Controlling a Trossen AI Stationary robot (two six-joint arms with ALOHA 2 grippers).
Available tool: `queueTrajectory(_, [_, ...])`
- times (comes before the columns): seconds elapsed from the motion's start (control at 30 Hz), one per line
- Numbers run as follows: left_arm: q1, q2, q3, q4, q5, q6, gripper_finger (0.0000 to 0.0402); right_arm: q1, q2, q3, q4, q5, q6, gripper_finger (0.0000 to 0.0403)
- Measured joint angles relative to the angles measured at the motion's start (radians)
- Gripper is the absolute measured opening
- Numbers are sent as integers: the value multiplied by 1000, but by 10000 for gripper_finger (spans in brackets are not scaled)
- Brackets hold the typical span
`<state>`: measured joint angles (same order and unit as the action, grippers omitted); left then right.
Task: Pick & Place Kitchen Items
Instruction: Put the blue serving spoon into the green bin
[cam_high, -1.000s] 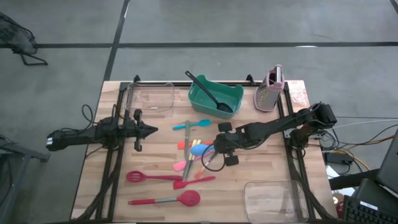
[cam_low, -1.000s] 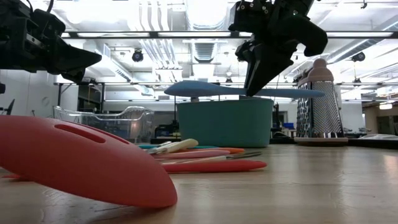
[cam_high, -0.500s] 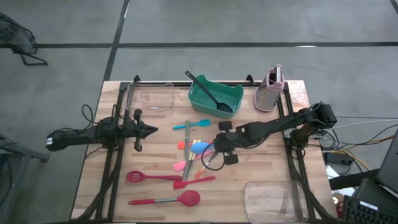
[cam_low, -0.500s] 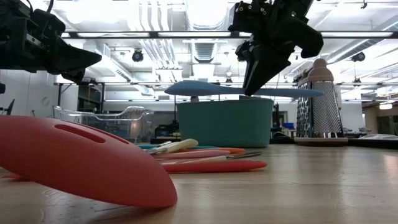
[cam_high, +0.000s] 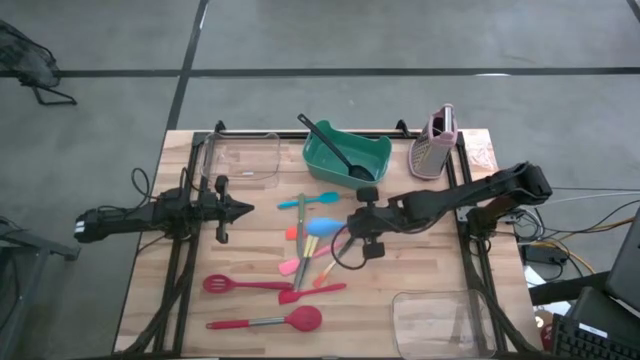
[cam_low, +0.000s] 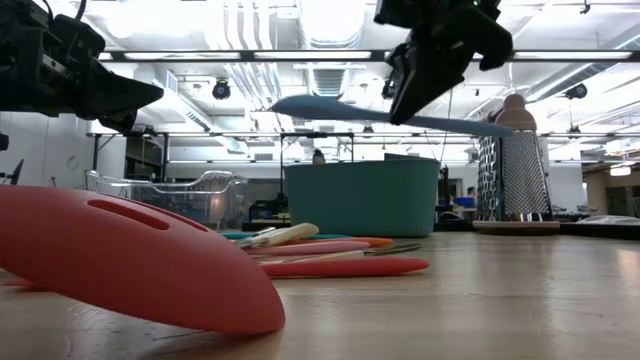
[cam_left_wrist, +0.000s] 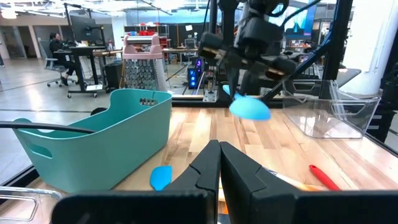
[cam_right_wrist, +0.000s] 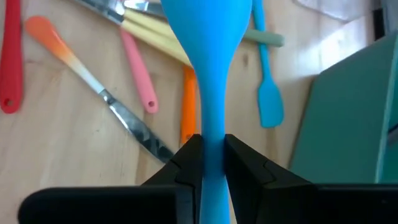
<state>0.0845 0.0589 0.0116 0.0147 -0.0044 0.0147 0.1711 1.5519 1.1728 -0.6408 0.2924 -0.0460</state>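
1. The left pincer (cam_high: 243, 209) hangs above the surface's (cam_high: 420, 275) left half, fingers clenched on nothing.
2. Toward the near edge lie a red slotted spatula (cam_high: 232, 285) and a red spoon (cam_high: 284, 321).
3. At the middle, a loose pile of utensils (cam_high: 305, 255) rests on the wood, a teal spatula (cam_high: 309, 201) just behind it.
4. The right pincer (cam_high: 352, 229) grips a blue spoon (cam_right_wrist: 208, 46) by its neck, held clear above that pile; from the low view it seems slightly tilted.
5. A green bin (cam_high: 345, 153) at the far edge holds a black slotted spoon (cam_high: 334, 149).
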Motion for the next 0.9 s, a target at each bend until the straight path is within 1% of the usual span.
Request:
queueTrajectory(0.07, [0, 0, 0, 0, 0, 0, 19, -5, -18, 0, -1, 3, 1, 43])
queueTrajectory(0.17, [0, 0, 0, 0, 0, 0, 19, -8, -47, 0, 0, 38, 1, 40])
queueTrajectory(0.37, [0, 0, 0, 0, 0, 0, 19, -24, -112, 0, 0, 90, 35, 48])
queueTrajectory(0.47, [0, 0, 0, 0, 0, 0, 19, -38, -143, 0, -1, 139, 64, 46])
queueTrajectory(0.53, [0, 0, 0, 0, 0, 0, 19, -53, -159, 0, 2, 196, 80, 41])
queueTrajectory(0.6, [0, 0, 0, 0, 0, 0, 19, -82, -172, 0, 15, 240, 103, 39])
queueTrajectory(0.67, [0, 0, 0, 0, 0, 0, 19, -124, -180, 0, 38, 257, 136, 38])
queueTrajectory(0.83, [0, 0, 0, 0, 0, 0, 19, -256, -175, 0, 94, 247, 148, 50])
queueTrajectory(0.9, [0, 0, 0, 0, 0, 0, 19, -317, -163, 0, 155, 208, 137, 50])
